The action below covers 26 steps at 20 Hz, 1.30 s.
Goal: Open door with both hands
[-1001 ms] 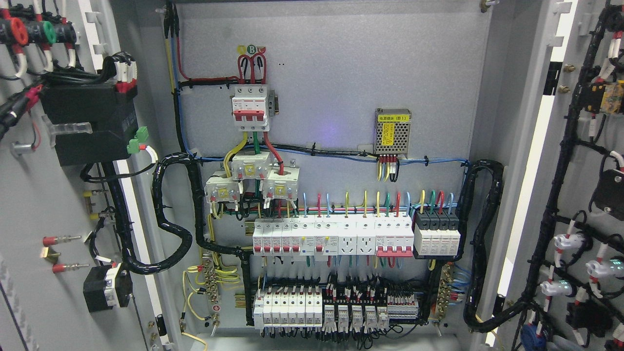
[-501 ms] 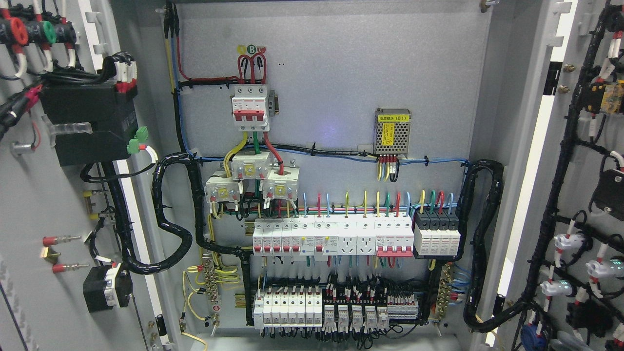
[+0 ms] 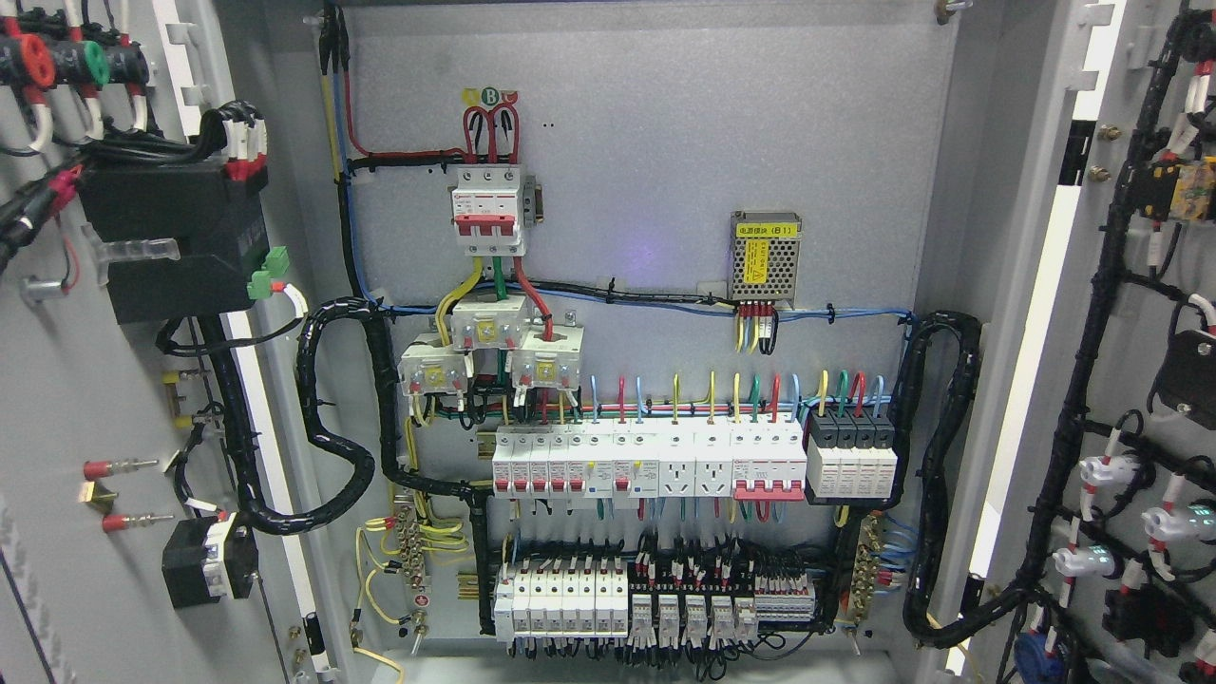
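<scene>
Grey backplate (image 3: pixel 665 142) facing camera | left door (image 3: pixel 57 399) and right door (image 3: pixel 1140 313) standing swung wide — stiff, heavy steel, cable-laden; gripping free edges advisable | hands showing nowhere — finger state unknowable

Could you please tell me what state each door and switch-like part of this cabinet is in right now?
Left door: swung open, inner side showing.
Right door: swung open, inner side showing.
Cabinet interior: fully exposed.
Indicator lamps on right door: pale housings seen from behind.
Breaker levers: position too small to tell.
</scene>
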### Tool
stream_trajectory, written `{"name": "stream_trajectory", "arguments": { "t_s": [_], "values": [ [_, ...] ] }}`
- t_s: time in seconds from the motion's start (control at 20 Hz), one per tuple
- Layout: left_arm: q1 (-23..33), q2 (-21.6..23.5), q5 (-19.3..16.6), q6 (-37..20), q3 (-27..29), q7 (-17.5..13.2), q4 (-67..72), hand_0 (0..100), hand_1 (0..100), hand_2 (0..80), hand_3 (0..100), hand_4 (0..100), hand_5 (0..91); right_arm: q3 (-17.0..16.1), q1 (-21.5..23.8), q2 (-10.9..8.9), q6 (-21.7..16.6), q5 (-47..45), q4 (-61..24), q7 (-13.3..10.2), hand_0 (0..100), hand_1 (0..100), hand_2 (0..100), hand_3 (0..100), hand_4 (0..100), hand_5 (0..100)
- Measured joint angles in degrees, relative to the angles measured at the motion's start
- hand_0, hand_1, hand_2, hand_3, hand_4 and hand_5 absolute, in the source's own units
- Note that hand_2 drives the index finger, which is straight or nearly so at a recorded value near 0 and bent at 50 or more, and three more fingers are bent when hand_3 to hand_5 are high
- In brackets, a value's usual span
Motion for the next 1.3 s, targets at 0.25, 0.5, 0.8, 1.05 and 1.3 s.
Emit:
{"name": "stream_trajectory", "arguments": {
  "t_s": [0.25, 0.5, 0.8, 1.05, 1.3],
  "values": [
    [0.59, 0.4, 2.61, 0.0, 2.61, -0.25, -0.28, 0, 0, 0.0, 0, 3, 0.0, -0.69, 0.58, -0.05, 0.0, -0.35, 0.68, 0.0, 23, 0, 0, 0, 0, 0],
    [1.48, 0.72, 4.74, 0.0, 5.13, -0.25, -0.44, 0, 0, 0.0, 0, 3, 0.0, -1.84, 1.19, -0.07, 0.0, -0.69, 1.24, 0.01, 23, 0, 0, 0, 0, 0],
    [2.3, 1.01, 7.26, 0.0, 8.28, -0.25, -0.47, 0, 0, 0.0, 0, 3, 0.0, -3.71, 2.52, 0.02, 0.0, -0.85, 1.76, 0.02, 23, 0, 0, 0, 0, 0],
    [2.58, 1.27, 8.98, 0.0, 10.82, -0.25, -0.33, 0, 0, 0.0, 0, 3, 0.0, -5.33, 3.91, 0.21, -0.18, -0.9, 2.0, 0.04, 23, 0, 0, 0, 0, 0],
    [2.48, 1.67, 10.32, -0.01, 13.01, -0.25, 0.34, 0, 0, 0.0, 0, 3, 0.0, -6.81, 4.91, 0.37, -0.27, -1.46, 2.13, 0.05, 23, 0, 0, 0, 0, 0]
  ]
}}
